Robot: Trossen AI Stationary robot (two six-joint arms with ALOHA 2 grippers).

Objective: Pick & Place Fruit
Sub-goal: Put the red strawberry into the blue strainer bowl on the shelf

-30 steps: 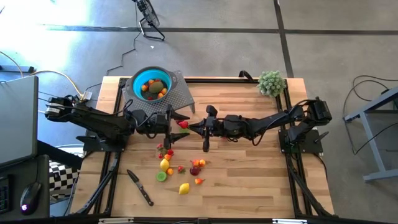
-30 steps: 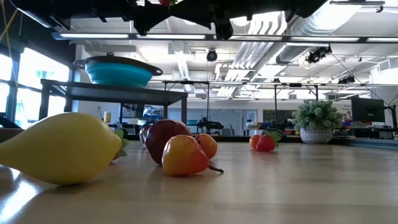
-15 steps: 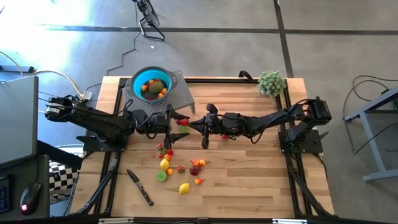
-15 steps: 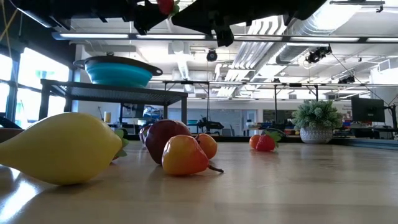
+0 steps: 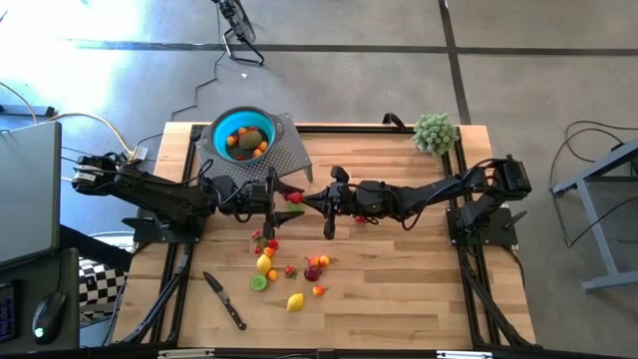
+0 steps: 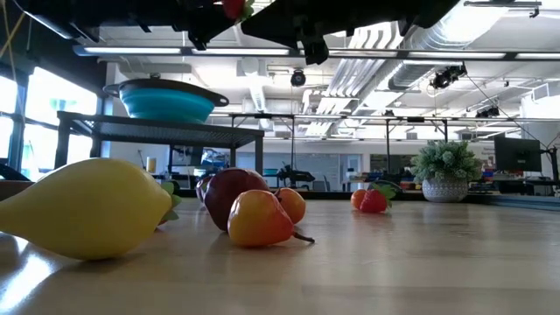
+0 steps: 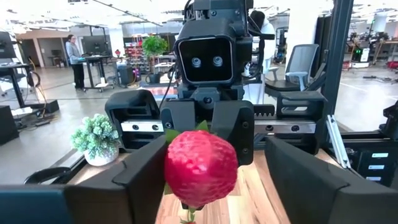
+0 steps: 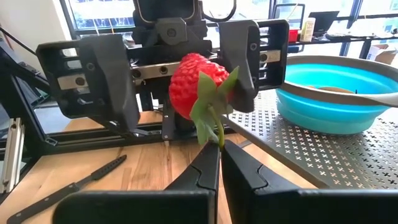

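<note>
The room beyond is a wide open hall with a polished grey concrete floor (image 5: 399, 80), exposed white ducts and strip lights overhead, desks, monitors and office chairs; a person (image 7: 76, 59) stands at a desk far off. No writing can be read anywhere.

The table (image 5: 399, 289) is pale butcher-block wood in long glued strips, edged by black metal rails. At its far left corner a grey perforated metal stand (image 5: 289, 155) carries a smooth teal bowl (image 5: 221, 132), round and shallow, with several fruit inside. At the far right corner sits a fuzzy pale green plant ball (image 5: 435, 132) in a small white pot.

Both matte black arms reach to the middle of the table and meet tip to tip. The right claw (image 8: 221, 158) is pinched together on the thin green stem of a red strawberry (image 5: 294, 197), bumpy-skinned with leafy green sepals, held in the air. The left claw (image 7: 205, 180) stands apart, its broad flat pads either side of that berry without clearly touching it.

Nearer, a loose scatter of fruit (image 5: 289, 269) lies on the wood: a glossy yellow lemon (image 6: 83, 208), a dark maroon one (image 6: 229, 192), an orange-red pear shape (image 6: 260, 219). A black-handled knife (image 5: 225, 300) lies near left.
</note>
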